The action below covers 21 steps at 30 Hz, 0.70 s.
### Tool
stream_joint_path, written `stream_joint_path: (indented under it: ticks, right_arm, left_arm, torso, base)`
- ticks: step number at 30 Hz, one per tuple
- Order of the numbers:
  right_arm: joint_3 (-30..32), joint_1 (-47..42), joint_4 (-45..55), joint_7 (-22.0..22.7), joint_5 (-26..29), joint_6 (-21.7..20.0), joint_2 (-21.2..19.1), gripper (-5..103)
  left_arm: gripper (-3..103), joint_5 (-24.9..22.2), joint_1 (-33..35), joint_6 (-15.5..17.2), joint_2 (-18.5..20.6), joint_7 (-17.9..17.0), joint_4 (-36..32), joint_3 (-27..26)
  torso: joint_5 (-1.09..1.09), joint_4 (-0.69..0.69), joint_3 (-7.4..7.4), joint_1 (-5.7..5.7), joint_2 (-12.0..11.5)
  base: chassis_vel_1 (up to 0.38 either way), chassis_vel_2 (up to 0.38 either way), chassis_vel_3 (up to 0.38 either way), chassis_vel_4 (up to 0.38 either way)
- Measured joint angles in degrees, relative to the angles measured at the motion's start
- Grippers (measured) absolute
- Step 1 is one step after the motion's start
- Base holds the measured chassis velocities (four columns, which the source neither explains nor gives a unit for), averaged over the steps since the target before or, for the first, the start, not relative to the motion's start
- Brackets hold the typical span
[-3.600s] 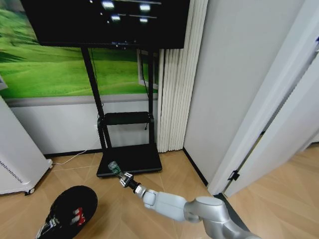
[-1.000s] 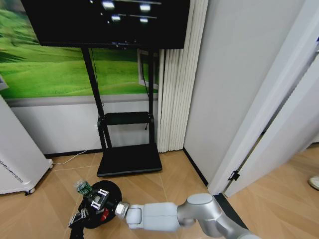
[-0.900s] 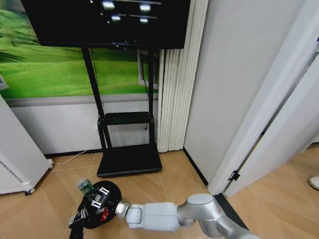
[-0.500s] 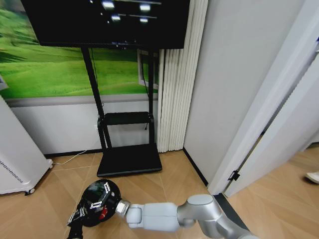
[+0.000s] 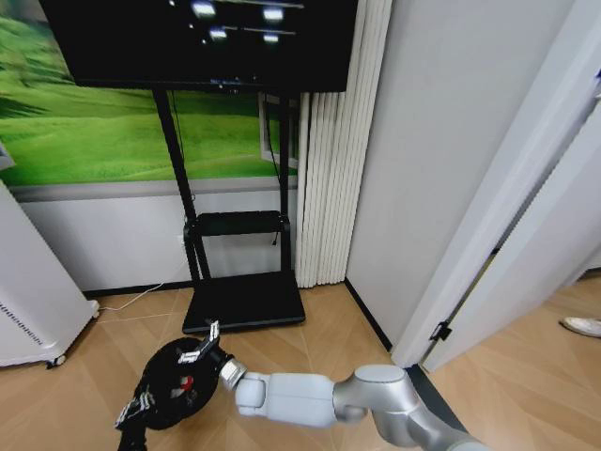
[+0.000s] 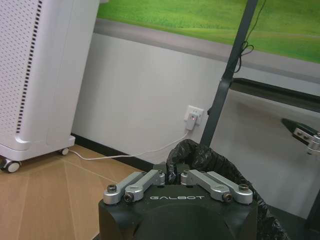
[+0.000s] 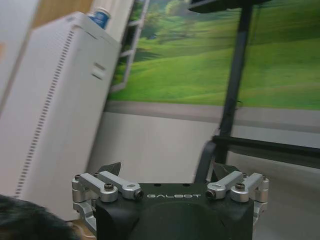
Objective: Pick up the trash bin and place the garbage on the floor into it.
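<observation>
The trash bin [image 5: 169, 399] is a small black round bin with a black bag liner [image 6: 210, 160], at the lower left of the head view over the wooden floor. My left gripper [image 5: 136, 406] is shut on its near rim; the left wrist view shows the left gripper [image 6: 172, 172] closed on the liner's edge. A red piece of garbage [image 5: 185, 383] lies inside the bin. My right gripper [image 5: 205, 346] hovers open over the bin's far rim with nothing between its fingers. Seen from the right wrist, the right gripper [image 7: 167, 172] has its jaws wide apart.
A black TV stand base [image 5: 244, 301] sits just beyond the bin. A white cabinet [image 5: 28, 291] stands at the left, with a paper cup [image 7: 101, 16] on top. A wall socket [image 6: 192, 116] and white cord run along the baseboard. A door frame [image 5: 441, 329] stands at the right.
A second ago my right gripper held a green-labelled bottle over the bin. The bottle has gone from the gripper, which is now open and has drawn back over the far rim.
</observation>
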Motion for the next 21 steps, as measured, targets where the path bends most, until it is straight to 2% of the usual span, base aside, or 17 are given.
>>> stream_joint_path:
  ticks: [1,6,7,9,13,15,21]
  right_arm:
    - [1.7,-0.1,-0.3,1.6,0.5,-1.4,0.0,100]
    - [4.4,-0.4,-0.5,2.6,-1.1,-1.4,-0.1,100]
    - [5.1,-0.5,0.3,2.8,-1.5,-1.4,-1.0,100]
    - [6.6,-0.8,0.9,2.9,-3.2,-0.3,-4.2,100]
    - [7.7,-1.0,1.5,2.9,-4.6,0.7,-6.1,100]
    - [9.1,-1.5,2.7,2.3,-6.6,2.0,-8.8,100]
    - [9.8,-2.4,3.2,1.6,-7.9,2.9,-9.7,100]
  left_arm:
    - [8,-0.4,0.8,0.0,0.0,-0.1,-0.6,-0.8]
    - [8,-0.6,1.9,-0.2,0.2,-0.3,-1.3,-2.2]
    - [8,-0.7,2.1,-0.2,0.3,-0.6,-1.8,-2.4]
    - [8,-0.8,2.4,-0.2,0.3,-1.1,-2.5,-2.9]
    - [8,-0.7,2.5,0.0,0.2,-1.4,-2.7,-3.0]
    - [8,-0.2,2.7,0.2,-0.2,-1.6,-3.1,-3.0]
    - [8,1.0,3.2,0.4,-1.3,-2.0,-3.4,-2.5]
  torso:
    - [0.00,0.00,0.00,0.00,0.0]
    - [0.00,0.00,0.00,0.00,0.0]
    - [0.03,0.04,0.00,0.00,0.0]
    - [0.02,-0.02,0.00,0.00,0.0]
    - [0.02,-0.03,0.00,0.00,0.0]
    - [0.01,-0.05,0.01,0.01,0.0]
    - [0.01,0.00,0.01,0.01,0.0]
  base:
    - [0.000,0.000,0.000,0.000]
    - [0.000,0.000,0.000,0.000]
    - [0.000,0.000,0.000,0.000]
    - [0.000,0.000,0.000,0.000]
    - [0.000,0.000,0.000,0.000]
    - [0.045,-0.023,-0.065,-0.013]
    - [0.154,0.004,-0.157,0.005]
